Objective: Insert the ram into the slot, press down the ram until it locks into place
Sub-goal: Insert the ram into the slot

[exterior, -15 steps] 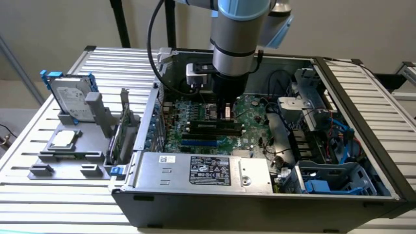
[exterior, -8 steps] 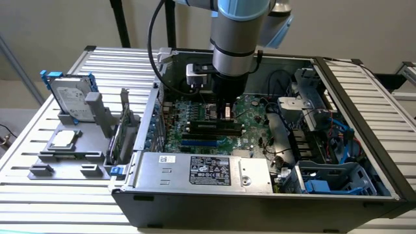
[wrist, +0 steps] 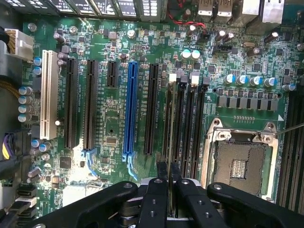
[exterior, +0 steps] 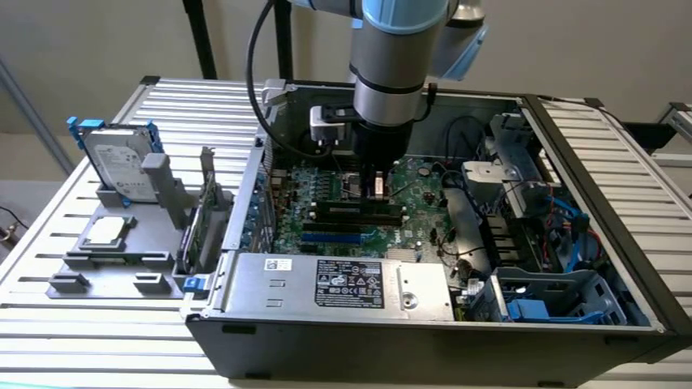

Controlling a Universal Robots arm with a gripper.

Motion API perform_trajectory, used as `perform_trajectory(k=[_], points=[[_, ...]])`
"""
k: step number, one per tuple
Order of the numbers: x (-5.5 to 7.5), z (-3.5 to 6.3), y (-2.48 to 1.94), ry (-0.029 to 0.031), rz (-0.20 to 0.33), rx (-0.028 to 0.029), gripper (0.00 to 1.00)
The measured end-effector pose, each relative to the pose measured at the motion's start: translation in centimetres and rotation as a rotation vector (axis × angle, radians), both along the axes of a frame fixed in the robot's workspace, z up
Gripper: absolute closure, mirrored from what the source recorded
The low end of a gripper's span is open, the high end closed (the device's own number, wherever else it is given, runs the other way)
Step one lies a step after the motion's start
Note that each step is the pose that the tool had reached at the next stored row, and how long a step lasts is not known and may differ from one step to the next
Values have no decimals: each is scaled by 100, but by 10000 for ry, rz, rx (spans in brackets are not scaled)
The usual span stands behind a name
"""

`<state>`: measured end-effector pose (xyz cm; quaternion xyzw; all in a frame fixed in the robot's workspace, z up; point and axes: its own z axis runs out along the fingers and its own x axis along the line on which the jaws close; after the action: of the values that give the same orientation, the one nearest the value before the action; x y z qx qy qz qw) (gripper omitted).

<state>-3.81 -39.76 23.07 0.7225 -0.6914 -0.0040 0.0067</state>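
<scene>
Ram was seen edge-on as a thin pale-green strip, standing along the slot, the nearest of four parallel black memory sockets with pale end clips. These were set between a shorter blue slot and the open processor socket on the motherboard. Whether the stick was seated or merely poised in the socket's mouth could not be told.

The gripper was lowered into the open computer case, directly over the sockets. Its two black fingers were drawn nearly together, apparently pinched on the stick's upper edge at its near end.

The stick was judged to be light, stiff and thin, with smooth faces that could slip under a weak pinch. It was also judged fragile: its chips and contact edge were better left untouched. It was best held by the bare upper edge and pressed squarely, since a tilt could jam it against the clips.
</scene>
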Motion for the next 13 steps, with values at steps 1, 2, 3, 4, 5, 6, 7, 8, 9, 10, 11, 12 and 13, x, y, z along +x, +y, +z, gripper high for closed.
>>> perform_trajectory(k=[1,2,3,4,5,6,7,8,9,10,11,12,13], points=[[2,0,0,0,0,-2,87],[5,0,0,0,1,-3,87],[7,-1,0,0,0,-4,87],[9,-1,0,0,0,-4,87],[11,-3,0,1,1,-7,87],[11,-6,-1,0,0,-6,87],[11,-7,-2,0,1,-6,87],[11,-8,-3,0,1,-5,87],[11,-10,-4,-1,1,-4,87],[11,-12,-5,-1,1,-4,87],[11,-14,-7,0,1,-5,87],[11,-15,-9,0,1,-5,87],[11,-16,-10,0,1,-5,87]])
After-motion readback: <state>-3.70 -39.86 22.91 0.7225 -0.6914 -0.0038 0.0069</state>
